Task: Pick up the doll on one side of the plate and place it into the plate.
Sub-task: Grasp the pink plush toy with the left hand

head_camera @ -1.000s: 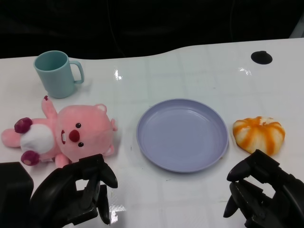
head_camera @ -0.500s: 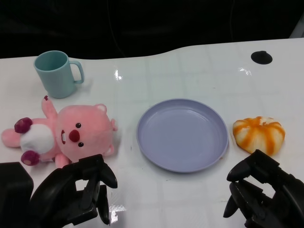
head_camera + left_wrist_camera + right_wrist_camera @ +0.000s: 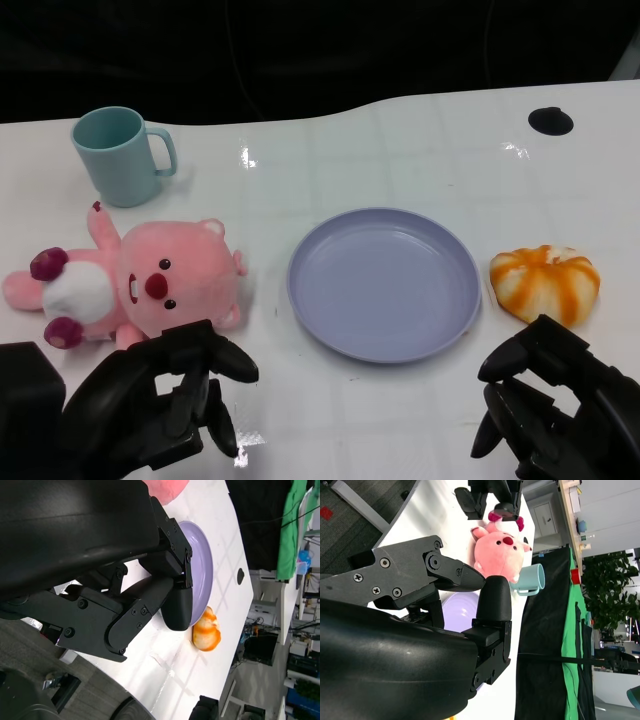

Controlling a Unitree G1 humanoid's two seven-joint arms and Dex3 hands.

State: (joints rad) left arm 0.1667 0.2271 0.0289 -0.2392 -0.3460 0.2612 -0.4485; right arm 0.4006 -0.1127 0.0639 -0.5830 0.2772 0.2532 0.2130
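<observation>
Pink plush covers the doll (image 3: 135, 283), so it looks light, soft and squashy, likely to give under the fingers rather than slip; nothing about it seems fragile. The big round head is the fullest part and probably the best place to take hold, wrapping the fingers around its sides; the thin arm and feet would likely flop. It lies on its back towards the left edge of the white surface (image 3: 400, 150), head towards the plate (image 3: 385, 283) and body towards the left edge. It has a red nose, dark eyes, a white belly, dark maroon feet and small ears.

The lavender plate sits near the middle of the surface, bare inside, with the doll just beside it on the left. The left hand (image 3: 165, 400) hovers at the near edge just in front of the doll's head, fingers apart and holding nothing. The right hand (image 3: 545, 405) hangs at the near right, fingers only slightly apart and likewise unladen, close to an orange-and-white striped soft thing (image 3: 545, 281) lying right of the plate. A teal mug (image 3: 120, 155) stands towards the far left corner, beyond the doll
</observation>
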